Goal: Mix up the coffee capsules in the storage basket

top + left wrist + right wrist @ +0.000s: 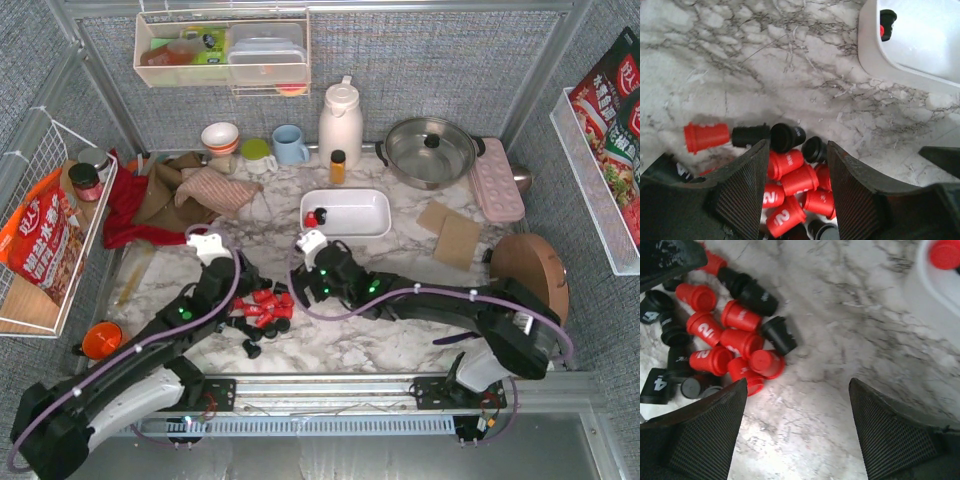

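Note:
The white storage basket stands mid-table with one red and one black capsule at its left end; its corner shows in the left wrist view and the right wrist view. Several red and black coffee capsules lie in a pile on the marble in front of it. My left gripper is open, its jaws empty and well above the pile. My right gripper is open and empty over bare marble, just right of the pile.
A pink moulded tray, a steel pot, a white thermos, a blue mug and cups stand along the back. Cloths lie back left, cardboard pieces and a round board right. Wire racks hang on the walls.

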Robot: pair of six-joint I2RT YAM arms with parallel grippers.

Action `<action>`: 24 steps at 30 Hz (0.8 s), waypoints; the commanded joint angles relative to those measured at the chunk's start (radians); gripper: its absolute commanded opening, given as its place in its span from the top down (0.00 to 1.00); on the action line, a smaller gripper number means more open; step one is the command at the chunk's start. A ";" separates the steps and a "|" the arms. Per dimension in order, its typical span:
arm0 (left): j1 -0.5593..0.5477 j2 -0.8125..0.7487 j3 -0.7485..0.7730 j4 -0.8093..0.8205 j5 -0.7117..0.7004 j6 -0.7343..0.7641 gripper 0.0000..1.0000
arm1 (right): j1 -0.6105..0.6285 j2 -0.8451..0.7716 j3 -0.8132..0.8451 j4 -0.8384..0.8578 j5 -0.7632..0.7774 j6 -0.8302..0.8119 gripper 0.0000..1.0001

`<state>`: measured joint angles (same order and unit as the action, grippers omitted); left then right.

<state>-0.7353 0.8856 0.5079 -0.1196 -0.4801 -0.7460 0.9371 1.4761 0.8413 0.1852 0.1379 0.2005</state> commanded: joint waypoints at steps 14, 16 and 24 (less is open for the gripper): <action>-0.001 -0.367 -0.026 -0.331 0.057 -0.099 0.39 | 0.113 0.257 0.148 -0.012 0.088 0.062 0.27; 0.000 -0.392 0.007 -0.351 0.057 -0.085 0.38 | 0.120 0.275 0.184 -0.018 0.086 0.065 0.28; 0.000 -0.454 0.118 -0.456 -0.030 -0.004 0.37 | 0.131 0.331 0.210 -0.026 0.091 0.076 0.37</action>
<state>-0.7353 0.4587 0.6025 -0.5102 -0.4553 -0.8047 1.0660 1.7897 1.0363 0.1623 0.2276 0.2596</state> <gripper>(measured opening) 0.628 0.653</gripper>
